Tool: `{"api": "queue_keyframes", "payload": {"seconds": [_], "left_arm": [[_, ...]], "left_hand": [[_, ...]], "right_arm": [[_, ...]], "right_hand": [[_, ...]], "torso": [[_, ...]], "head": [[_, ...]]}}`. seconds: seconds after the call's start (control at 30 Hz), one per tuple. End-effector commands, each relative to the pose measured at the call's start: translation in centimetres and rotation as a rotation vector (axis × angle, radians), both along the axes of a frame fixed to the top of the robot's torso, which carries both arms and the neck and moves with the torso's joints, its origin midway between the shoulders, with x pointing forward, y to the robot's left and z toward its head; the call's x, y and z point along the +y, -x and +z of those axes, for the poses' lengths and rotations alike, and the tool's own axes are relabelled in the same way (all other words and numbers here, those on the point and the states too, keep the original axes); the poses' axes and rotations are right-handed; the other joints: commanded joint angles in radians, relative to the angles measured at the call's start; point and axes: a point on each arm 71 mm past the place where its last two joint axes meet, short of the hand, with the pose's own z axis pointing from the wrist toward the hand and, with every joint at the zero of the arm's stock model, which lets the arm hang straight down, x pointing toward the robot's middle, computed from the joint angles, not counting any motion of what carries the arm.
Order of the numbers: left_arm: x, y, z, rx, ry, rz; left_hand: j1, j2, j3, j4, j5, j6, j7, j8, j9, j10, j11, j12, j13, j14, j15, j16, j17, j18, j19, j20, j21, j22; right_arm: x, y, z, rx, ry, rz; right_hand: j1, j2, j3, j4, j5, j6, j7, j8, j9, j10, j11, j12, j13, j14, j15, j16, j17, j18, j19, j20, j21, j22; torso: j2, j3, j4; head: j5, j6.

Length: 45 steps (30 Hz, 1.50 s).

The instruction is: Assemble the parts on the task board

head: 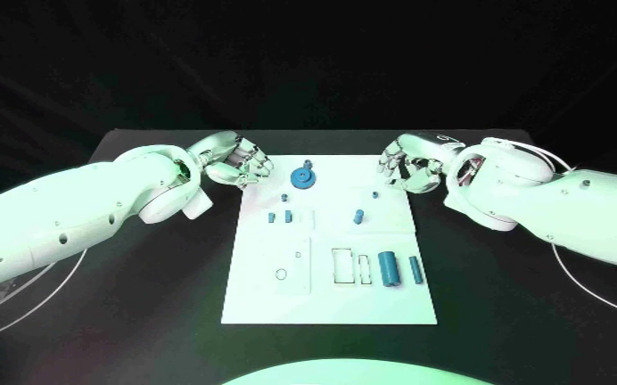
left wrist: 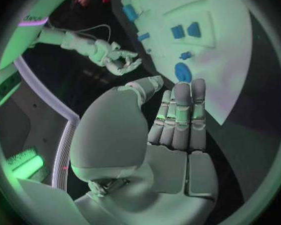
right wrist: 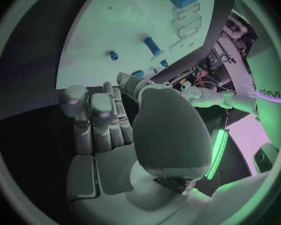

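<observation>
Centrally, white task board (head: 258, 300) bearing blue parts (head: 387, 269), left robot hand (head: 239, 167) and right robot hand (head: 407, 164) curled, empty

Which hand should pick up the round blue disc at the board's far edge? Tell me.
Probably the left hand. It hovers open just beside the white task board, nearer the round blue disc. The right hand, also open, sits farther from it.
</observation>
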Motion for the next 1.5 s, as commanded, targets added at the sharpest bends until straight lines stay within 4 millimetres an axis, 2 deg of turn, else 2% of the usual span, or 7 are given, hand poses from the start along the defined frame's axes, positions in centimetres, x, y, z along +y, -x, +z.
{"api": "queue_keyframes", "payload": {"seconds": [0.03,0.23,0.4,0.6,0.77,1.13,1.5], "left_arm": [[0.1,0.2,1.2,0.081,0.401,0.06],[0.6,0.7,1.8,0.126,0.574,0.1],[0.6,0.9,2.0,0.139,0.622,0.106],[0.4,1.2,2.1,0.148,0.644,0.098],[0.3,1.2,2.1,0.164,0.654,0.101],[0.3,1.3,2.1,0.174,0.662,0.103],[0.3,1.3,2.0,0.179,0.661,0.1]], "left_hand": [[0.001,0.013,0.0,-0.009,0.005,0.002,0.006,0.003,-0.002,0.001,0.002,0.008,0.001,-0.013,0.0,-0.023,-0.016,0.01,-0.01,0.001,-0.015,-0.011],[0.001,0.036,0.001,-0.014,0.01,0.008,0.007,0.012,-0.002,0.004,0.001,0.022,0.003,-0.033,0.0,-0.072,-0.046,0.01,-0.023,-0.001,-0.042,-0.027],[-0.009,0.044,-0.006,-0.014,0.01,0.015,0.002,0.023,-0.001,0.018,-0.005,0.044,0.011,-0.034,-0.003,-0.091,-0.06,0.011,-0.026,-0.002,-0.059,-0.039],[-0.01,0.045,-0.009,-0.015,0.009,0.017,0.001,0.026,0.0,0.021,-0.006,0.049,0.013,-0.035,-0.004,-0.094,-0.062,0.011,-0.025,-0.003,-0.062,-0.041],[-0.007,0.046,-0.009,-0.019,0.01,0.016,0.001,0.028,0.0,0.019,-0.006,0.052,0.014,-0.036,-0.005,-0.098,-0.064,0.011,-0.025,-0.004,-0.065,-0.043],[-0.005,0.045,-0.01,-0.024,0.01,0.011,0.003,0.028,-0.001,0.014,-0.005,0.055,0.015,-0.038,-0.004,-0.103,-0.068,0.01,-0.025,-0.005,-0.068,-0.045],[-0.006,0.046,-0.011,-0.025,0.009,0.01,0.004,0.028,-0.002,0.012,-0.004,0.056,0.015,-0.039,-0.004,-0.105,-0.069,0.01,-0.026,-0.005,-0.07,-0.046]], "right_arm": [[0.4,0.2,-0.4,-0.067,0.122,0.037],[1.1,0.4,-1.2,-0.079,0.149,0.045],[1.6,0.4,-1.8,-0.074,0.168,0.05],[1.8,0.5,-2.6,-0.071,0.184,0.048],[2.0,0.5,-2.9,-0.069,0.195,0.046],[2.6,0.4,-3.8,-0.048,0.212,0.048],[3.0,0.6,-4.8,-0.017,0.228,0.058]], "right_hand": [[-0.011,0.0,0.005,0.002,-0.004,-0.001,0.003,-0.006,0.003,-0.005,0.004,-0.007,0.001,0.054,0.007,0.046,0.029,-0.017,0.015,0.0,0.039,0.025],[-0.015,-0.002,0.007,0.004,0.004,-0.001,0.006,-0.01,0.007,-0.002,0.006,-0.012,0.003,0.056,0.009,0.117,0.074,-0.029,0.042,0.003,0.116,0.072],[-0.016,-0.001,0.01,0.004,0.011,0.001,0.006,-0.01,0.011,0.002,0.005,-0.012,0.004,0.057,0.009,0.144,0.091,-0.033,0.052,0.003,0.146,0.09],[-0.017,-0.001,0.012,0.004,0.016,0.002,0.006,-0.01,0.012,0.004,0.005,-0.013,0.005,0.057,0.009,0.158,0.1,-0.035,0.056,0.004,0.161,0.1],[-0.022,0.0,0.012,0.007,0.017,0.003,0.006,-0.011,0.014,0.003,0.005,-0.015,0.005,0.057,0.009,0.172,0.108,-0.038,0.061,0.005,0.175,0.109],[-0.028,0.003,0.012,0.011,0.014,0.006,0.004,-0.01,0.017,0.008,0.004,-0.014,0.006,0.057,0.009,0.19,0.119,-0.041,0.067,0.005,0.194,0.121],[-0.017,0.026,0.019,0.0,0.006,0.05,-0.012,0.016,0.039,0.065,-0.015,0.01,0.023,0.055,-0.005,0.232,0.138,-0.048,0.082,-0.002,0.247,0.156]], "torso": [[0.001,-0.0003,0.0006],[0.001,-0.0024,0.0031],[0.001,-0.0017,0.002],[0.001,-0.0023,0.0023],[0.002,0.0005,0.0011],[0.001,0.001,0.0008],[0.001,-0.0001,0.0011]], "head": [[-0.006,0.0],[-0.01,0.001],[-0.009,0.001],[-0.015,0.001],[-0.012,-0.001],[-0.007,-0.005],[-0.008,-0.008]]}}
